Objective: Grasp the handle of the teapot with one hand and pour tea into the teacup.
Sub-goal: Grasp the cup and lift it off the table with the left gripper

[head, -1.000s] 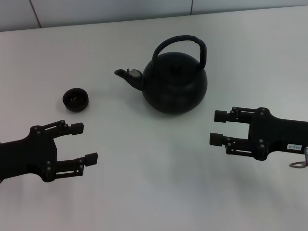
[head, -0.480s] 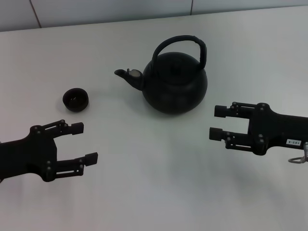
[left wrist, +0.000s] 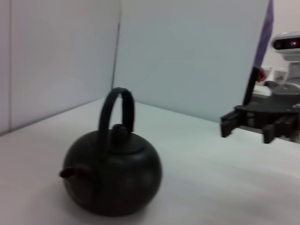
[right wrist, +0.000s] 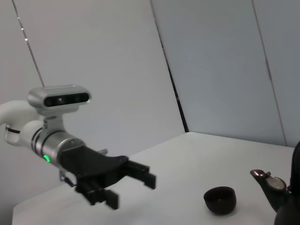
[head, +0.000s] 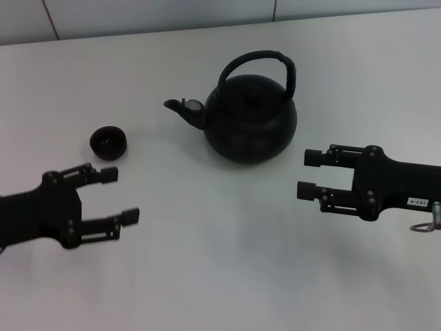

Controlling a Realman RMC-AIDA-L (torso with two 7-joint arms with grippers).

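The matte-black teapot [head: 251,118] stands at the table's middle, spout pointing left, its arched handle [head: 260,61] upright over the lid. It also shows in the left wrist view [left wrist: 112,176]. The tiny black teacup [head: 108,142] sits left of the spout; it also shows in the right wrist view [right wrist: 220,199]. My right gripper [head: 307,174], the labelled hand, is open and empty, held above the table to the right of the teapot and apart from it. My left gripper [head: 118,196] is open and empty, in front of the teacup.
The white table [head: 220,276] ends at a pale wall behind the teapot. The left arm and its wrist camera [right wrist: 58,99] show in the right wrist view.
My right gripper has moved slightly left and up toward the teapot. My left gripper is just starting to move. Teapot and teacup have not moved.
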